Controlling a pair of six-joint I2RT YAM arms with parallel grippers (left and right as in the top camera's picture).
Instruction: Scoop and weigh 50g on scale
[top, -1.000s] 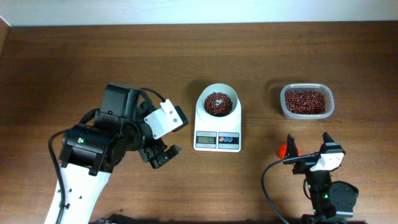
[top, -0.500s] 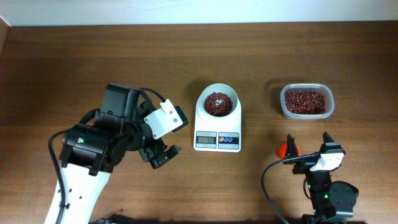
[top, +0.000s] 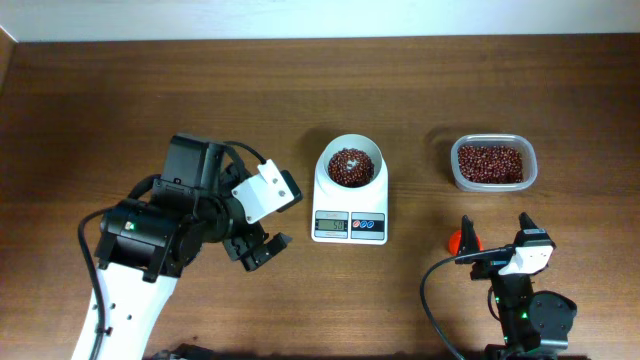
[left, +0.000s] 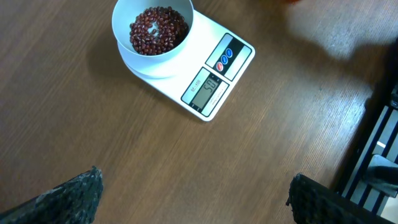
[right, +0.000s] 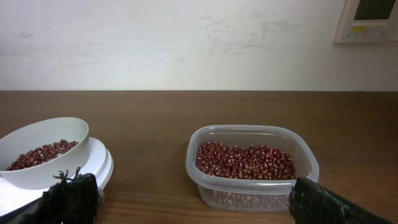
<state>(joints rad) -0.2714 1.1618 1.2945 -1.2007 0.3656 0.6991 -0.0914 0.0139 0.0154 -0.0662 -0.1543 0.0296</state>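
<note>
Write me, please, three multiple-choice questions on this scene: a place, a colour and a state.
1. Where is the clear tub relative to the scale?
A. On the side of the right gripper.
B. Stacked under it.
C. On top of it.
2. What colours are the scale's three round buttons?
A. Green and yellow.
B. Blue and red.
C. All black.
3. How is the bowl on the scale?
A. Empty.
B. Upside down.
C. Upright, holding beans.
Answers:
1 A: it stands apart from the scale, on that side.
2 B: both colours show beside the display.
3 C: red-brown beans lie inside it.
</note>
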